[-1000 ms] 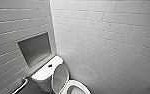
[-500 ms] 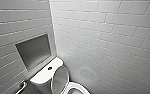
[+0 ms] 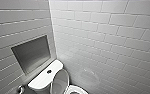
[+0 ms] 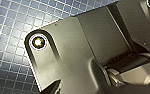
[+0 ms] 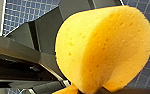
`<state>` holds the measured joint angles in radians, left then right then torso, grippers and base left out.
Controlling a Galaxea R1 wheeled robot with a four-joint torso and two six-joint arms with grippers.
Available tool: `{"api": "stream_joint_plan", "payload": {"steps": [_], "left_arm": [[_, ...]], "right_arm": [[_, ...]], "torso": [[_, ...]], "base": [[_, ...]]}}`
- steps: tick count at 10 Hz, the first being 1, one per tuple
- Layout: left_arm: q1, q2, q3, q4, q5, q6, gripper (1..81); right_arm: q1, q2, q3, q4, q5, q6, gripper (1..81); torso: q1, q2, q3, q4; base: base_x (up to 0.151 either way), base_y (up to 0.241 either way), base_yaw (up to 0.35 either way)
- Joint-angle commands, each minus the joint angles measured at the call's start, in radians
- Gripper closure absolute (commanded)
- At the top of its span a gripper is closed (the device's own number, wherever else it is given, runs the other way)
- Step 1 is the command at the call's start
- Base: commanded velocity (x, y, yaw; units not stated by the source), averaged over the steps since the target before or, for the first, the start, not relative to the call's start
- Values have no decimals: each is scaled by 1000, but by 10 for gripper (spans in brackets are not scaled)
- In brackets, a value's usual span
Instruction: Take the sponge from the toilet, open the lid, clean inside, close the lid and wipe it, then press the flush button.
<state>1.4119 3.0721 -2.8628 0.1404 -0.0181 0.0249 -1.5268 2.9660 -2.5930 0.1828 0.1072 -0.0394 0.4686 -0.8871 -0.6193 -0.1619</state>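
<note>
Sponge (image 5: 103, 47), porous yellow foam, rounded

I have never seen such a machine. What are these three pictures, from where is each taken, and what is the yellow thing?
It is a wheeled robot with two arms, in a tiled bathroom. The head picture comes from a camera high on it, looking down at the toilet, whose lid stands raised; the flush button sits on the cistern top. The other two come from wrist cameras; the dark plates are robot parts, above a blue tiled floor. In the right wrist picture, the sponge appears pinched in the right tool.
</note>
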Motion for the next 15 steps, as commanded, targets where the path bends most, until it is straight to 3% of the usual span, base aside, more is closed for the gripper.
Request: {"api": "stream_joint_plan", "payload": {"steps": [1, 3, 7, 10, 11, 15], "left_arm": [[-35, 2, -1, -9, 61, 3, 10], [-37, 2, -1, -10, 61, 3, 10], [-37, 5, -1, -5, 64, 3, 10], [-21, 16, 16, -2, 92, 4, 10], [-20, 16, 31, -4, 133, 4, 10], [-8, 24, 36, -2, 158, 4, 10]], "right_arm": [[23, -8, 4, 0, -64, -2, 811], [24, -8, 4, -2, -64, -2, 811], [23, -20, 33, -2, -52, 3, 811], [72, -170, 275, -2, 23, 9, 811], [104, -265, 403, 7, 60, 13, 811], [266, -506, 708, 12, 65, 73, 811]], "torso": [[0, 0, 0, 0], [0, 0, 0, 0], [1, 1, 0, 0], [0, 0, 0, 0], [0, 0, 0, 0], [0, 0, 0, 0]], "base": [[116, 0, 0], [116, 0, 0], [0, 0, 0], [0, 0, 0], [0, 0, 0], [0, 0, 0]]}}
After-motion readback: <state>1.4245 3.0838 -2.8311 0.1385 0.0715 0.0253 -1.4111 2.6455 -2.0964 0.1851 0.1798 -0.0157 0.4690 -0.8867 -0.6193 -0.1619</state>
